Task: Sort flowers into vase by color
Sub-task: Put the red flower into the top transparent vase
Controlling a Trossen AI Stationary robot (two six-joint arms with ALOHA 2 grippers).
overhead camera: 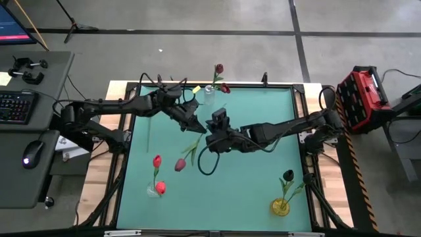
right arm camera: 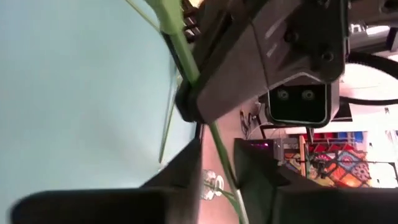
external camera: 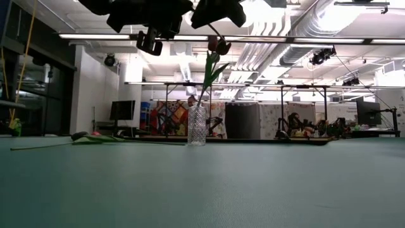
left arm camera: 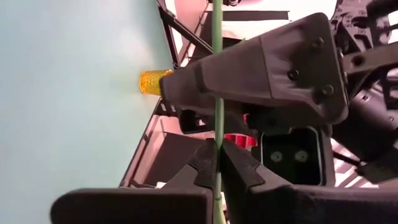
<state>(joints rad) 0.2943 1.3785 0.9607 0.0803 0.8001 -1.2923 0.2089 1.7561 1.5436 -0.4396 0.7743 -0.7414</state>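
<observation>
A pink-headed tulip-like flower with a long green stem (overhead camera: 186,157) hangs above the middle of the green table mat (overhead camera: 250,178), held by the left of the two dark arms. The left gripper (overhead camera: 195,125) is pressed together on the stem (left arm camera: 217,93). The right gripper (overhead camera: 209,140) has its fingers (right arm camera: 186,171) close on either side of the same stem; they do not pinch it yet. A clear glass vase (external camera: 197,126) at the far edge holds dark red flowers. A yellow vase (overhead camera: 280,206) holds a near-black flower.
</observation>
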